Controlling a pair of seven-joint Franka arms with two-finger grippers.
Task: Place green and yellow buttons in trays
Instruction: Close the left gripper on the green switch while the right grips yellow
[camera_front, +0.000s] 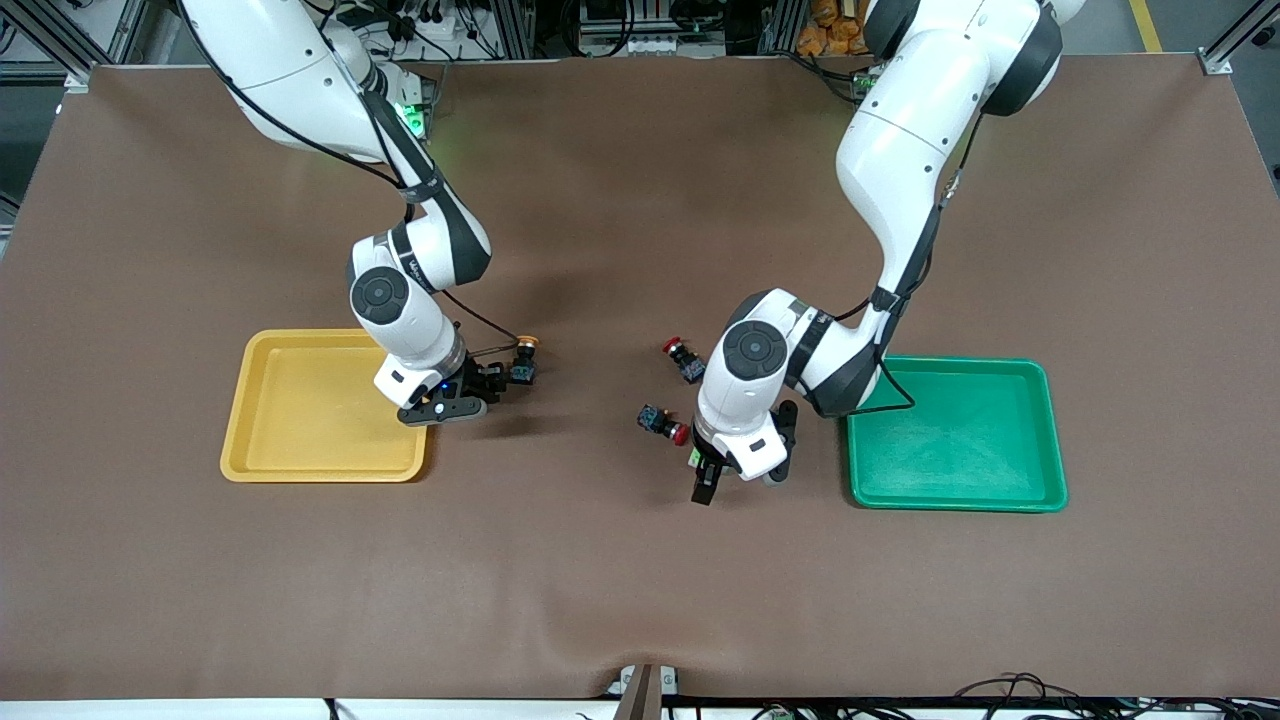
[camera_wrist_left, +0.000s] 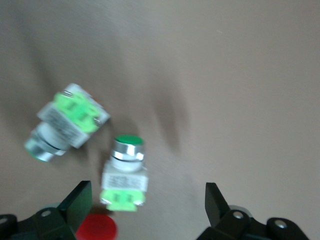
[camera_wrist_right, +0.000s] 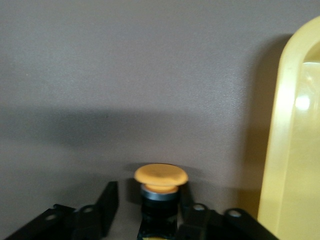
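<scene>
R gripper (camera_wrist_right: 145, 200) is closing narrow on yellow button (camera_wrist_right: 160, 176) beside yellow tray (camera_wrist_right: 295, 135), L gripper (camera_wrist_left: 145, 205) hanging wide over green buttons (camera_wrist_left: 125, 170); off-centre pinch risks button slipping.

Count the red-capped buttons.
2. One red-capped button lies mid-table; the other red-capped button lies nearer the front camera, beside the left gripper. Arms may hide more.
</scene>
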